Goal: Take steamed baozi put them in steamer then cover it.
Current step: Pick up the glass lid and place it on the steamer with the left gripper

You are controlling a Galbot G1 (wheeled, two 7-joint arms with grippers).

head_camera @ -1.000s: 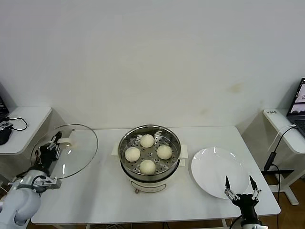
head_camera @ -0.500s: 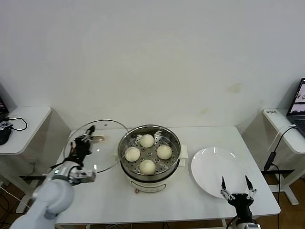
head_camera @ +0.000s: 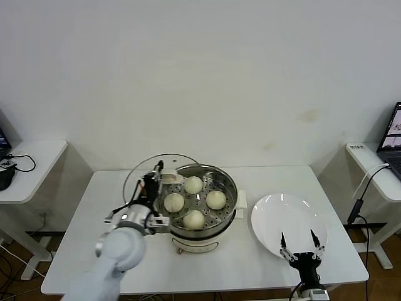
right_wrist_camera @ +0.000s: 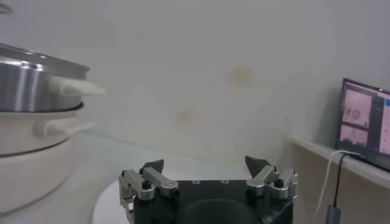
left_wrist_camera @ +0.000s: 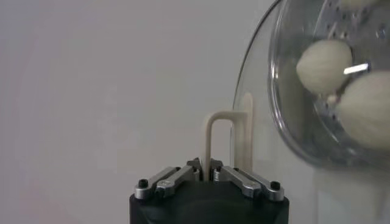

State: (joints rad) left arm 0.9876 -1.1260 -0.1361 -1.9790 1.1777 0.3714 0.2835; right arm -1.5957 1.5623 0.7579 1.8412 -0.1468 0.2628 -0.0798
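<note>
Nearest, the right hand (head_camera: pixel 296 240) hangs with fingers spread wide by the flat white round plate (head_camera: pixel 289 224) on the white worktop (head_camera: pixel 113 251). Farther back, the left hand (head_camera: pixel 152 183) grips the clear glass metal-rimmed cover (head_camera: pixel 150 172) by its cream handle, tilted in the air above the left part of the shiny round steel steamer (head_camera: pixel 197 202) holding four cream-white steamed baozi (head_camera: pixel 194 219).

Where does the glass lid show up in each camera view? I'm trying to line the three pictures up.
Head view: the cover hangs tilted over the steamer's left rim, its handle held by the left gripper.
Left wrist view: the cover shows edge-on, its handle pinched in the left gripper.
Right wrist view: only a bit of the cover's rim visible, at the top left corner.
Shared landmark: the steamer, seen in all three.
</note>
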